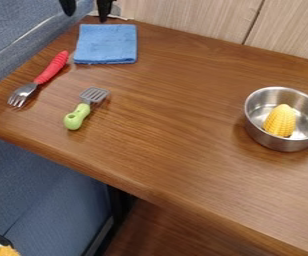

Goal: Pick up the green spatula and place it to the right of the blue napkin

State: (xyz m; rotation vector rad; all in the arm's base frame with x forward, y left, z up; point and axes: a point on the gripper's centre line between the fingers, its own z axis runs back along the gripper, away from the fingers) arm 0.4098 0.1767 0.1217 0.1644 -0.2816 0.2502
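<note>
1. My gripper (86, 17): at the top edge of the camera view, toward the left, by the far edge of the table. Two dark fingertips hang down, set wide apart, nothing seen between them. Most of me is cut off by the edge, so I read this as spread, with fair confidence.
2. Green spatula (77, 116): lying on the wooden table (183, 110), apart from me. Green handle toward the lower left of the view, grey slotted head toward the upper right. It sits on the near side of the napkin, not to its right.
3. Blue napkin (106, 44): folded into a rough square, flat near the far edge, just below my fingertips in the view.
4. Fork (50, 68): red handle, metal tines pointing to the lower left; left of both napkin and spatula, touching neither.
5. Metal pot (283, 144): at the right of the view, well apart from the spatula. Inside it, yellow corn (281, 121) (the brightest thing on the table, to my eye), tip up and leaning.
6. Surroundings: blue seating (46, 185) beside and below the table; a pale wood-grain panel (190, 17) behind. Lower left corner, something orange (7, 251), too cropped to name.
</note>
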